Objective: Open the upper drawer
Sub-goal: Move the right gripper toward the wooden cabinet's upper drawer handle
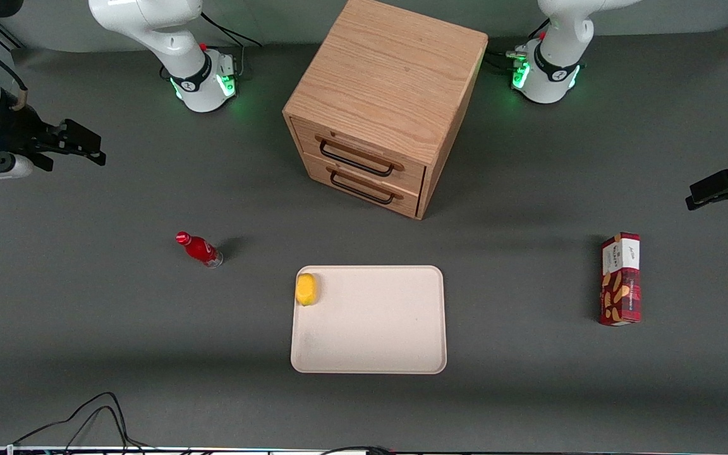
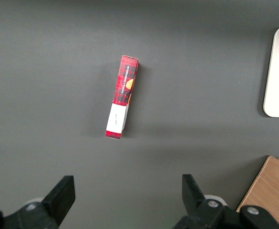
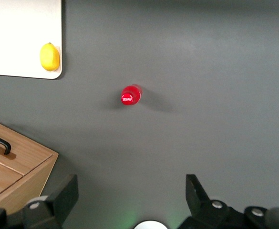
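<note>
The wooden cabinet [image 1: 389,76] stands at the middle of the table, far from the front camera. Its upper drawer [image 1: 359,152] is light oak with a thin black wire handle [image 1: 356,160] and sits flush, shut. The matching lower drawer [image 1: 364,184] below it is also shut. My right gripper [image 1: 89,146] hangs open and empty above the table toward the working arm's end, well apart from the cabinet. In the right wrist view the gripper [image 3: 131,187] is open over bare table, with a cabinet corner [image 3: 20,164] and one black handle [image 3: 0,142] beside it.
A red bottle [image 1: 200,249] stands between the gripper and a beige tray [image 1: 376,328], and shows in the right wrist view [image 3: 130,95]. A yellow lemon [image 1: 306,289] lies in the tray's corner. A red snack box [image 1: 620,279] lies toward the parked arm's end.
</note>
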